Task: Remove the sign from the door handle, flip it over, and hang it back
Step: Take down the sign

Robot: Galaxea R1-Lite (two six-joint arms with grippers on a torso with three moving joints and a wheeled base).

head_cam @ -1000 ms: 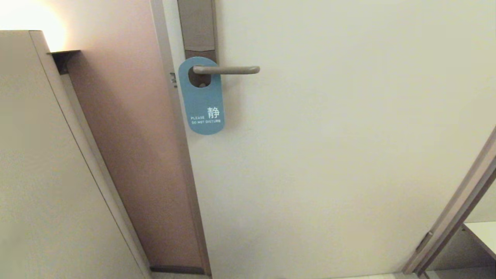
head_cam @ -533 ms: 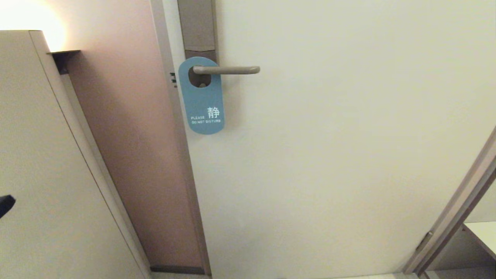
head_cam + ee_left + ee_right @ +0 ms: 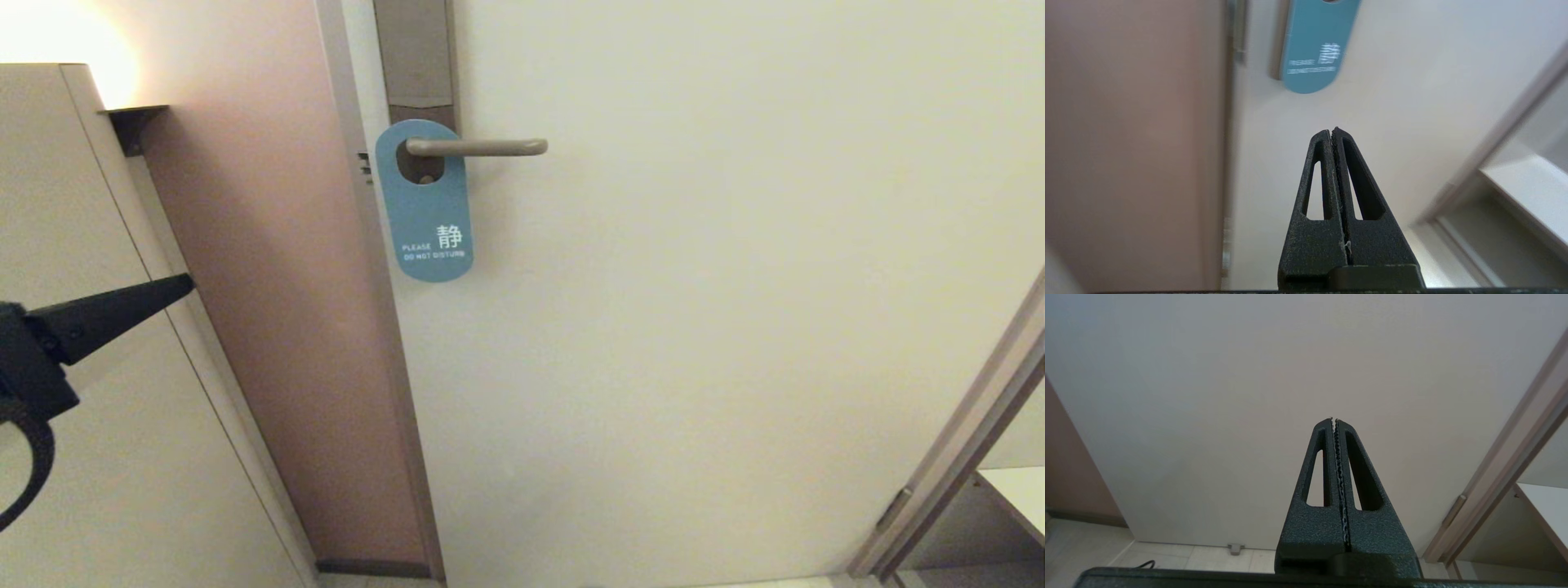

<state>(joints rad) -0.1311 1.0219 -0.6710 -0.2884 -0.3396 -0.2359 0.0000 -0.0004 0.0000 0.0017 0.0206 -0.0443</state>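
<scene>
Head view: sign (image 3: 426,204) hangs blue face out on the door handle (image 3: 478,147), lever passing through its oval hole, card flat against the pale door (image 3: 694,286). Backplate (image 3: 415,57) above is cut off by the frame top. Left claw (image 3: 184,283) pokes in at the left edge, fingers pressed together, empty, well apart from the sign and lower; its arm is cropped out. Left wrist view: sign's top and hole are cut off, lettering blurred, handle not visible. Right claw (image 3: 1333,419) shows only in the right wrist view, closed, empty, facing bare door; floor tiles (image 3: 1188,559) below.
</scene>
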